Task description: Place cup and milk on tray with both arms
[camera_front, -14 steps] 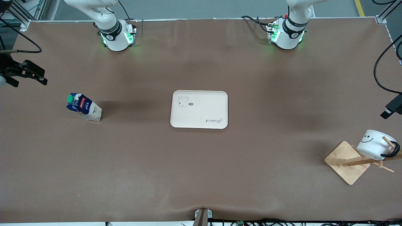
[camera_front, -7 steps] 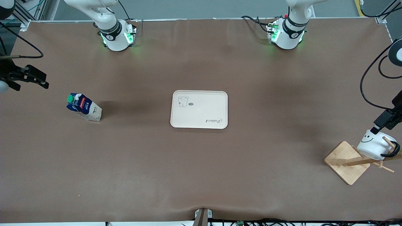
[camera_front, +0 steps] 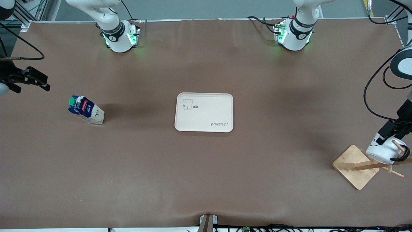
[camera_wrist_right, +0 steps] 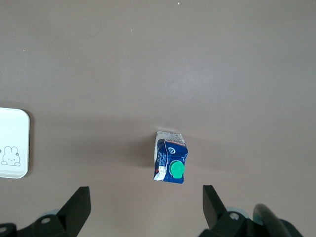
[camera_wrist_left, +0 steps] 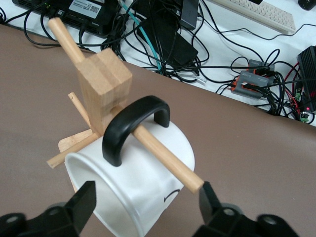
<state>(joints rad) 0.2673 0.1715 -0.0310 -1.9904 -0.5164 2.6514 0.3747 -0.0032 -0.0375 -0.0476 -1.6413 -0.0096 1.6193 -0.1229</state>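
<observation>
The white cup hangs by its black handle on a peg of a wooden rack at the left arm's end of the table. It also shows in the left wrist view. My left gripper is open, with one finger on each side of the cup's body. The milk stands upright toward the right arm's end. My right gripper is open and empty, up in the air near that end of the table, with the milk below it. The tray lies empty mid-table.
The rack has a square wooden base, a post and thin pegs that stick out past the cup. Cables and electronics lie off the table's edge by the rack. A corner of the tray shows in the right wrist view.
My left gripper has come down onto the cup and now covers its smiley face in the front view. My right gripper dropped slightly, then held still.
</observation>
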